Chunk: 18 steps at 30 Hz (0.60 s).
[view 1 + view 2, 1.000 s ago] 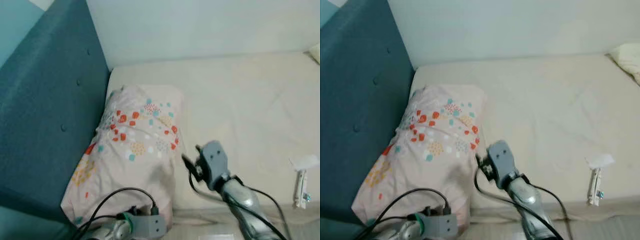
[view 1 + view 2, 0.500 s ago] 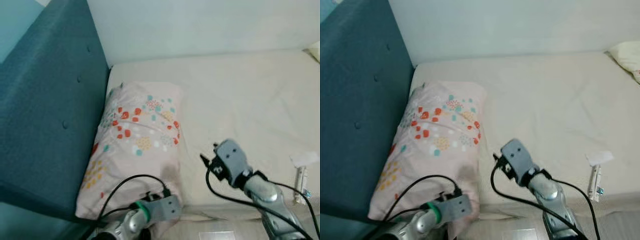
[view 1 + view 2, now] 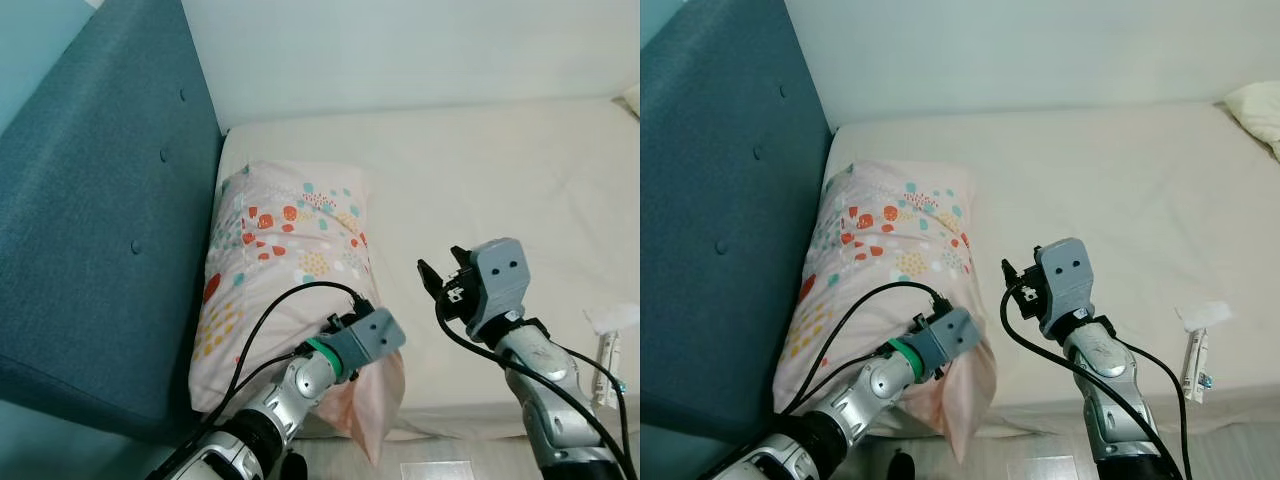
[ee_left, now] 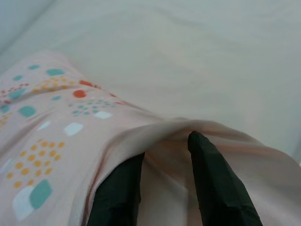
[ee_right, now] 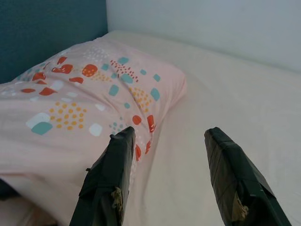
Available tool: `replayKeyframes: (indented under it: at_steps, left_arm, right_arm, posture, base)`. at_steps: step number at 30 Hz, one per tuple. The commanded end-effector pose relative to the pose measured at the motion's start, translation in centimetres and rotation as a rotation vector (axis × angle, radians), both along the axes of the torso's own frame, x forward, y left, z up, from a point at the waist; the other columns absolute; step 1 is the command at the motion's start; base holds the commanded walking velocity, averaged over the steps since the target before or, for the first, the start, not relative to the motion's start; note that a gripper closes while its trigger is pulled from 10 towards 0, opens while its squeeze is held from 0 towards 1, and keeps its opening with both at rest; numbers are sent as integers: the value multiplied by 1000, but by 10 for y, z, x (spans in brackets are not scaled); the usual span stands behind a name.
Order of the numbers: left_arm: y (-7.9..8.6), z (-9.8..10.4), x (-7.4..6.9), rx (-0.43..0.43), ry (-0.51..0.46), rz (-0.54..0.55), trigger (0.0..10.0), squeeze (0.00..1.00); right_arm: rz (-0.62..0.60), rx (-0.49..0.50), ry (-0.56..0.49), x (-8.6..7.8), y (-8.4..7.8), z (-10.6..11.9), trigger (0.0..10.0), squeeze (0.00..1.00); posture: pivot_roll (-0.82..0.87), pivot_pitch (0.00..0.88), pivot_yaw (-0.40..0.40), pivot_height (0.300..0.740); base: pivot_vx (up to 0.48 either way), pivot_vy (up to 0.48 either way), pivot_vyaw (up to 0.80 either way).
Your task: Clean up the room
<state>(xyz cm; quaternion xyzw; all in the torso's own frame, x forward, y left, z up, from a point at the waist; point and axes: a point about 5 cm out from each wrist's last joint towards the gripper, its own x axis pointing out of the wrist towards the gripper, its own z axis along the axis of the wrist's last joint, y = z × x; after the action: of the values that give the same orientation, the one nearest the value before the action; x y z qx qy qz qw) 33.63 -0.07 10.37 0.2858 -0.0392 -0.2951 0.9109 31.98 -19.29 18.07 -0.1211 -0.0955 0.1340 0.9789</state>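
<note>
One pillow pinched at bed edge by our left gripper; right gripper fingers apart; tube left.

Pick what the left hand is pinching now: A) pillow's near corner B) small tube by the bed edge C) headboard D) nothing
A: the left hand has pillow fabric bunched between its fingers, lifting that corner.
</note>
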Motion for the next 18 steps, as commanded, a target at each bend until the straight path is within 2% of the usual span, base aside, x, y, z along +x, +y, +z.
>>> replayKeyframes:
  at_steps: [1,4,7,9,10,11,12,15,16,17,18]
  left_arm:
    - [-11,20,5,-76,-36,4,10000,0]
    - [-11,43,14,-189,-41,46,10000,0]
    - [-7,47,16,-235,-25,69,10000,0]
    - [-6,47,16,-230,-31,64,10000,0]
    - [-5,46,16,-215,-39,56,10000,0]
    - [-2,39,13,-164,-38,28,10000,0]
    - [-2,39,13,-164,-38,28,10000,0]
    - [24,-10,-7,100,-4,-88,10000,0]
    - [24,-10,-7,100,-4,-88,10000,0]
    - [35,-25,-15,169,22,-120,10000,0]
    - [35,-25,-15,169,22,-120,10000,0]
  right_arm:
    - [3,29,22,-3,3,-7,10000,0]
    - [-3,47,19,-2,4,-6,10000,0]
    - [-4,51,21,-2,4,-6,10000,0]
    - [-5,53,23,-3,3,-7,10000,0]
    - [-7,54,26,-3,3,-8,10000,0]
    - [-7,55,30,-3,4,-10,10000,0]
    - [-7,55,30,-3,4,-10,10000,0]
    - [-4,61,36,-3,7,-12,10000,0]
    - [-4,61,36,-3,7,-12,10000,0]
    - [-3,63,37,-2,8,-12,10000,0]
    - [-3,63,37,-2,8,-12,10000,0]
  posture:
    - [-182,267,155,740]
    - [-180,265,162,740]
    - [-173,265,162,740]
    - [-173,265,162,740]
    - [-172,264,161,740]
    - [-170,262,165,740]
    - [-170,262,165,740]
    - [-166,258,167,740]
    - [-166,258,167,740]
    - [-166,258,167,740]
    - [-166,258,167,740]
  base:
    - [0,0,0]
    - [0,0,0]
    - [0,0,0]
    - [0,0,0]
    - [0,0,0]
    - [0,0,0]
    - [0,0,0]
    - [0,0,0]
    - [0,0,0]
    - [0,0,0]
    - [0,0,0]
